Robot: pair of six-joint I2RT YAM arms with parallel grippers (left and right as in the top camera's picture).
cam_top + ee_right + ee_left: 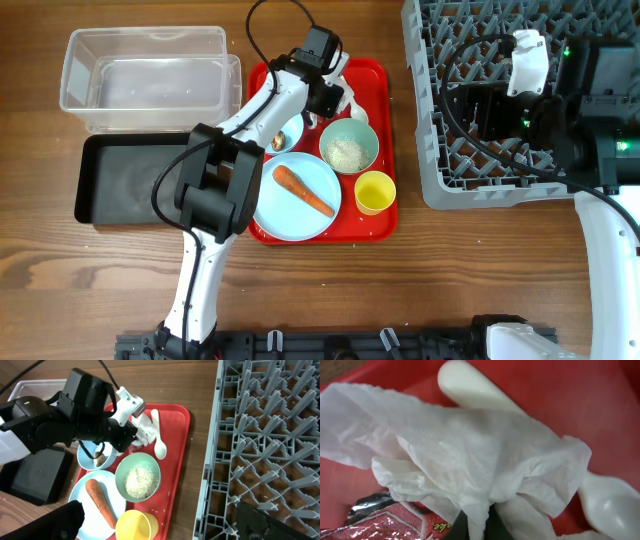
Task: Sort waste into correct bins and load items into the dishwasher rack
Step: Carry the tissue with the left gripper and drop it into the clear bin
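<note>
My left gripper (pixel 327 95) is at the back of the red tray, shut on the crumpled white tissue (pixel 470 445); its dark fingers (pixel 477 529) pinch a fold. The white spoon (pixel 470 390) lies under the tissue, and the red wrapper (pixel 385 522) is beside it. The carrot (pixel 303 190) lies on the pale blue plate (pixel 280 218). One bowl (pixel 348 150) holds rice and another (pixel 97 457) holds a brown lump. The yellow cup (pixel 375 192) stands at the tray's front. My right gripper (pixel 165 527) is open and empty, above the grey rack (pixel 440 150).
The clear tub (pixel 150 80) and the black tray (pixel 125 180) sit left of the red tray (pixel 378 90). A few rice grains lie loose on the red tray near the cup. The rack (pixel 260 435) holds nothing.
</note>
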